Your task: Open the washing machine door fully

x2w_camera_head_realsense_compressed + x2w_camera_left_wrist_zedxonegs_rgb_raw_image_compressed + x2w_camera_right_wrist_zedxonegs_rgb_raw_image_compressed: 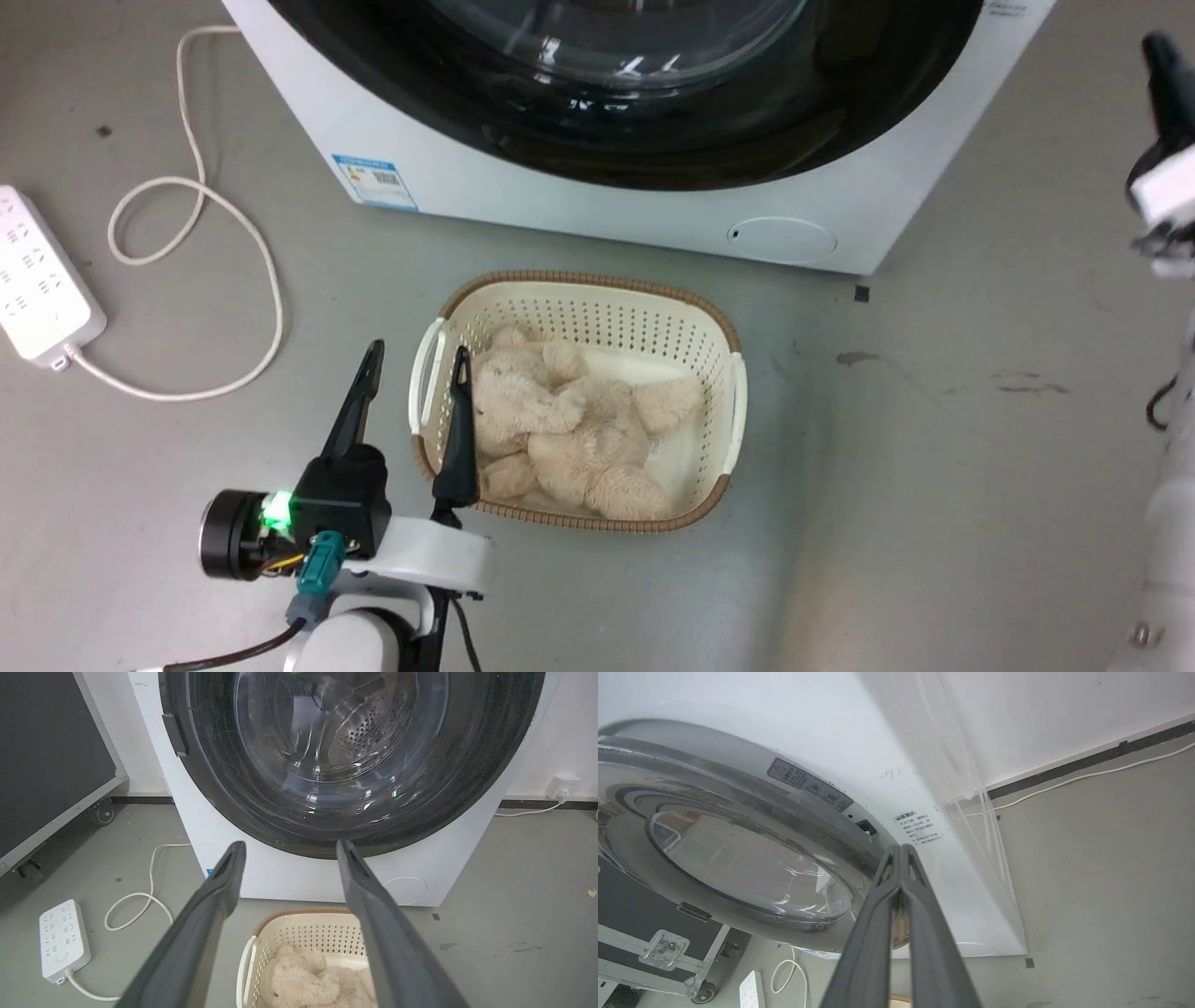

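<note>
Cream perforated plastic with a brown woven rim makes up the laundry basket [607, 317], which stands on the grey floor [934, 448] just in front of the washing machine [560, 205]. In it lies a pale beige plush bear [569, 420], sprawled across the bottom.

A blue-and-white sticker [376, 182] sits on the machine's lower front at the left, its print too small to read. In the right wrist view a grey warning label [808, 784] with a triangle sign runs along the machine's front beside the door opening. A short block of printed characters [920, 828] is on the white front panel; neither can be read. A round white flap [782, 240] is at the panel's lower right.

The washing machine door [653, 140], glossy black with a bulging glass centre, is on the machine's front. It seems to stand somewhat ajar, since the right wrist view shows its grey inner face away from the panel, though how far cannot be told.

The right gripper [901, 851] has its fingers pressed together, tips at the door's edge with nothing seen between them. The left gripper [417, 351] hangs over the basket's left handle, fingers spread and empty.

A white power strip [37, 280] and its looping cable [233, 233] lie on the floor to the left.
</note>
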{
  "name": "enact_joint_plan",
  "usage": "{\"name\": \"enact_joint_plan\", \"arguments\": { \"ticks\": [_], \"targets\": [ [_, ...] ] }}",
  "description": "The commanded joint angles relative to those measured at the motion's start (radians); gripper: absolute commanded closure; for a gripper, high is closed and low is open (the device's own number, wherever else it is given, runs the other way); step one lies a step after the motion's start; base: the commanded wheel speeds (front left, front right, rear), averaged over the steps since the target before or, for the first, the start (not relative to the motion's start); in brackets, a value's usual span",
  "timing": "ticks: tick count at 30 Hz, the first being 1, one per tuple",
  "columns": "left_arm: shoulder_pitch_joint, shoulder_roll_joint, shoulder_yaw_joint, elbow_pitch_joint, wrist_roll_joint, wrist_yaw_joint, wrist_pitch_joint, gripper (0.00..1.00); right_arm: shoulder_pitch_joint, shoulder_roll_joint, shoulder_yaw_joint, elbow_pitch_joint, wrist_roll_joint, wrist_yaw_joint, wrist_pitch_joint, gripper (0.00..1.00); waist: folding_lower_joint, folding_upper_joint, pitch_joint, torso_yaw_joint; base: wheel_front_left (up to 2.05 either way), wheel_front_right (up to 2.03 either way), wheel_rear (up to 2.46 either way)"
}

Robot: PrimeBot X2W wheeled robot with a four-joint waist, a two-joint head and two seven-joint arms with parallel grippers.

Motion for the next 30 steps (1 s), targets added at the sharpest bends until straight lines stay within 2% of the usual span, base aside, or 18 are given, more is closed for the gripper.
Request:
{"name": "enact_joint_plan", "arguments": {
  "ticks": [1, 7, 19, 30],
  "targets": [
    [-0.019, 0.003, -0.009, -0.005, -0.002, 0.009, -0.009, 0.0, -0.048, 0.005, -0.021, 0.024, 0.019, 0.0, 0.013, 1.0, -0.0001, -0.0001, 0.01, 0.007, 0.0, 0.0, 0.0],
    [-0.037, 0.003, -0.032, -0.004, -0.006, 0.018, -0.022, 0.0, -0.183, 0.011, -0.106, 0.134, 0.048, 0.0, 0.073, 1.0, -0.0001, -0.0001, 0.038, 0.028, 0.0, 0.0, 0.0],
    [-0.066, 0.002, -0.074, -0.015, -0.018, 0.042, -0.047, 0.0, -0.38, 0.001, -0.213, 0.294, 0.039, 0.0, 0.202, 1.0, -0.0001, -0.0001, 0.104, 0.066, 0.0, 0.0, 0.0],
    [-0.093, 0.001, -0.113, -0.014, -0.028, 0.065, -0.07, 0.0, -0.546, -0.007, -0.328, 0.399, 0.047, -0.001, 0.343, 1.0, -0.0001, -0.0001, 0.159, 0.094, 0.0, 0.0, 0.0]
  ]
}}
